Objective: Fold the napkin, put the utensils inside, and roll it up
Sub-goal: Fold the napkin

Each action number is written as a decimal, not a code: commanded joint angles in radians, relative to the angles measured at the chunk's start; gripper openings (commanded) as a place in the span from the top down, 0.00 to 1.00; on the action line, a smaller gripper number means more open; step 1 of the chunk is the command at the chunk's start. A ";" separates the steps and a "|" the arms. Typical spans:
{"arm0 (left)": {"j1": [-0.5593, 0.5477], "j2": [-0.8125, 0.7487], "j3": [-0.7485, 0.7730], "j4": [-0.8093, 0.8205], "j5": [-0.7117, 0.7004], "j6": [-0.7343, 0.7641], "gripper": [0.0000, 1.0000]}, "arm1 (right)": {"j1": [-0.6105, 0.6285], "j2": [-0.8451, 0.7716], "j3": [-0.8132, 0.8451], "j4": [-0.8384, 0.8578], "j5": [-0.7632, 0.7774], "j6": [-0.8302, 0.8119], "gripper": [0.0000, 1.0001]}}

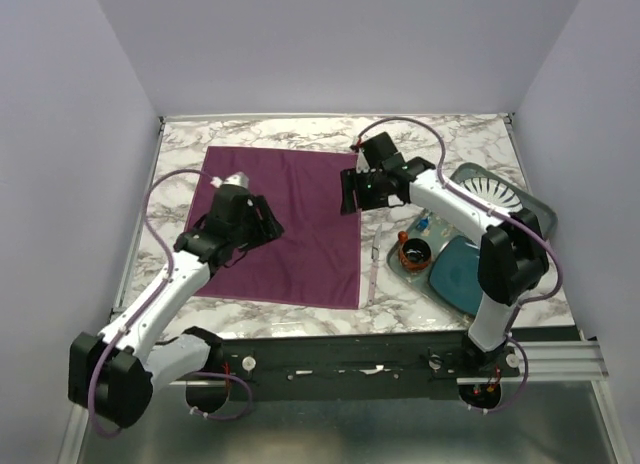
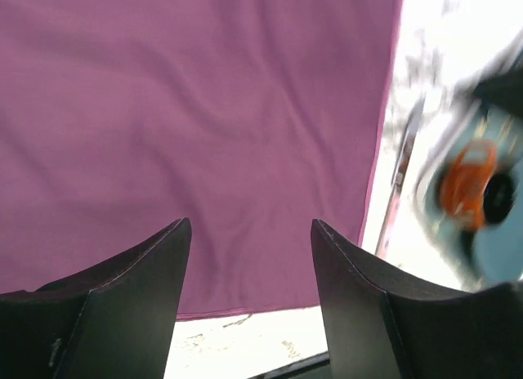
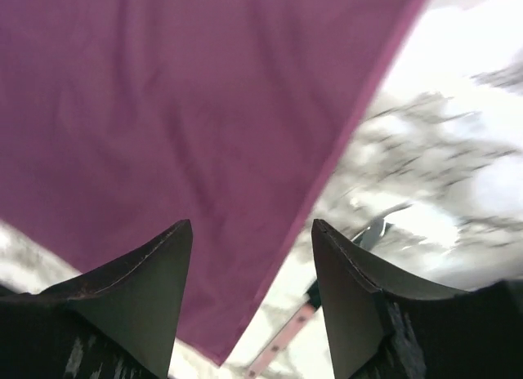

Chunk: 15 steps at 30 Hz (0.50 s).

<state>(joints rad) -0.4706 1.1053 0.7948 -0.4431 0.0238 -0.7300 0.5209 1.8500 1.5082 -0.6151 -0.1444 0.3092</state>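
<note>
The plum-purple napkin (image 1: 285,224) lies spread flat on the marble table. It fills most of the left wrist view (image 2: 196,126) and the upper left of the right wrist view (image 3: 172,109). The slim knife (image 1: 372,269) lies on the marble just right of the napkin's right edge. It shows blurred in the left wrist view (image 2: 404,150) and in the right wrist view (image 3: 288,336). My left gripper (image 1: 267,227) is open and empty above the napkin's left-middle part (image 2: 249,232). My right gripper (image 1: 349,194) is open and empty above the napkin's right edge (image 3: 252,232).
A grey tray (image 1: 535,209) at the right holds a white plate (image 1: 490,196), a teal-blue mat (image 1: 460,274) and a small orange-rimmed dark cup (image 1: 413,251). The cup shows blurred in the left wrist view (image 2: 466,179). Walls enclose the table on three sides.
</note>
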 commanded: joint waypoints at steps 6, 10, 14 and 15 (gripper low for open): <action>0.554 -0.219 -0.115 -0.190 0.046 -0.131 0.32 | 0.234 -0.117 -0.253 0.132 -0.095 0.053 0.35; 0.780 -0.197 -0.207 -0.198 0.145 -0.105 0.44 | 0.234 -0.065 -0.232 0.153 -0.008 0.054 0.45; 0.854 -0.219 -0.204 -0.220 0.068 -0.140 0.50 | 0.226 -0.006 -0.184 0.149 -0.017 0.050 0.49; 0.862 -0.223 -0.201 -0.223 0.035 -0.143 0.50 | 0.226 -0.005 -0.184 0.153 -0.023 0.059 0.49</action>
<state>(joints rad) 0.3435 0.9112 0.5789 -0.6270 0.0837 -0.8444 0.7555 1.8008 1.2850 -0.5049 -0.1852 0.3508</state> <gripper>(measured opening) 0.500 0.516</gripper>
